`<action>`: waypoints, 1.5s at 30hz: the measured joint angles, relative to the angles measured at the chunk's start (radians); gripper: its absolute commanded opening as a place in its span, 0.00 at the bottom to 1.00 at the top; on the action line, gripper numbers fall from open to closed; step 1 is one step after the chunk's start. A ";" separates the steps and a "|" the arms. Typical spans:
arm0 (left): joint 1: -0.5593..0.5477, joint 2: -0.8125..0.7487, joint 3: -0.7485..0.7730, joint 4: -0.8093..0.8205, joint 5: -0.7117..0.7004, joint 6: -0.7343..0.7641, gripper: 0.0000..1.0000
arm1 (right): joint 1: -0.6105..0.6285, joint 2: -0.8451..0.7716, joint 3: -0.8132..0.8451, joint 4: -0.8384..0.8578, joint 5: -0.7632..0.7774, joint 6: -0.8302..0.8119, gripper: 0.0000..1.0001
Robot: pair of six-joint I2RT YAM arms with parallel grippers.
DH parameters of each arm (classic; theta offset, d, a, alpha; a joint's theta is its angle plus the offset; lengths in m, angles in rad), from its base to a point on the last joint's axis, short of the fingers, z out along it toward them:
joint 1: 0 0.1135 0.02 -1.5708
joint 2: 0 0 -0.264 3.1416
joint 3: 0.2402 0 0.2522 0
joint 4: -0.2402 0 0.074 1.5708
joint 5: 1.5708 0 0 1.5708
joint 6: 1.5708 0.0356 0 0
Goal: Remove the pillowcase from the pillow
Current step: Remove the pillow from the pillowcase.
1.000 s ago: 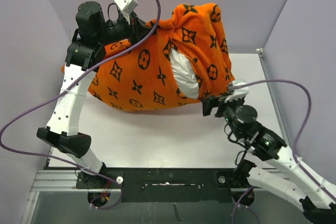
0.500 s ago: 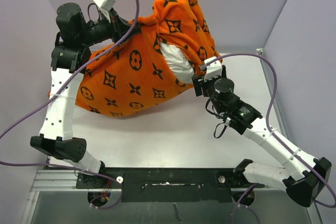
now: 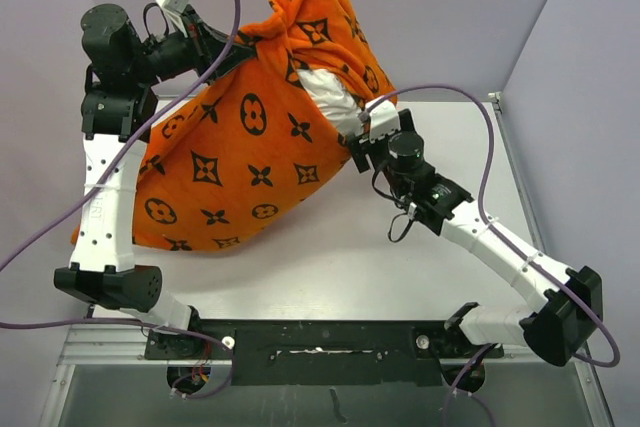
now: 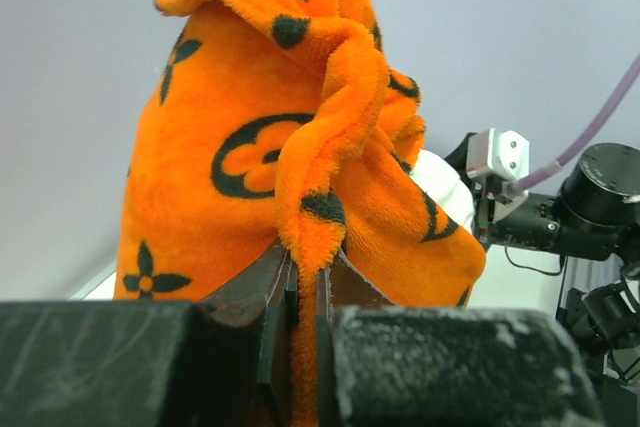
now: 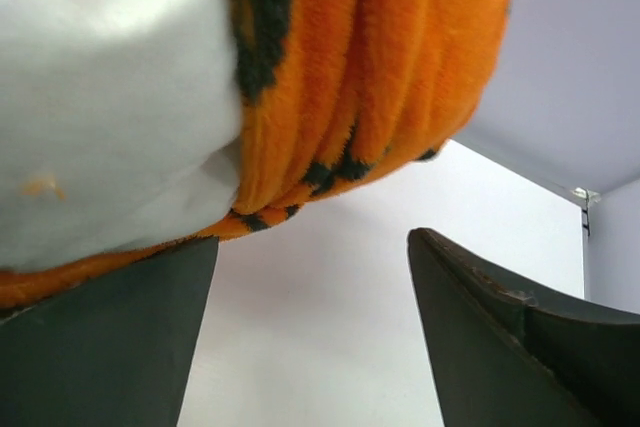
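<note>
**Top view.** Pillowcase [image 3: 240, 162]: hoisted over the left side of the table [image 3: 330, 267], hung from the left gripper [image 3: 238, 40], mouth facing right. Pillow [image 3: 335, 107]: a white corner shows at the mouth, the rest is inside. Right gripper [image 3: 356, 145]: just beside that corner.

**Left wrist view.** Jaws clamped on a gathered fold of orange plush, with the bulk rising beyond.

**Right wrist view.** Jaws apart, nothing between them. White pillow upper left, orange hem beside it.

**Step in hand, judged.** Grasp the pillow. Advance the right jaws onto white fabric only, clear of the hem. Close firmly, then draw rightward against the left hold.
</note>
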 measured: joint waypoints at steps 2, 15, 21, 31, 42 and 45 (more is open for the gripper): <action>0.014 -0.003 0.000 0.007 0.013 -0.008 0.00 | -0.024 0.023 0.035 -0.002 -0.029 0.000 0.73; 0.064 -0.065 -0.057 0.097 0.123 -0.083 0.00 | -0.260 -0.027 0.124 0.011 -0.369 0.059 0.82; 0.064 -0.065 -0.057 0.122 0.156 -0.108 0.00 | -0.260 0.005 0.156 0.017 -0.485 0.084 0.80; 0.066 -0.065 -0.060 0.142 0.182 -0.098 0.00 | -0.257 0.116 0.240 0.023 -0.609 0.096 0.00; 0.078 -0.101 -0.072 0.141 0.213 -0.052 0.00 | -0.310 0.119 0.320 -0.003 -0.796 0.093 0.90; 0.078 -0.117 -0.077 0.143 0.233 -0.037 0.00 | -0.399 0.089 0.320 -0.006 -0.914 0.124 0.89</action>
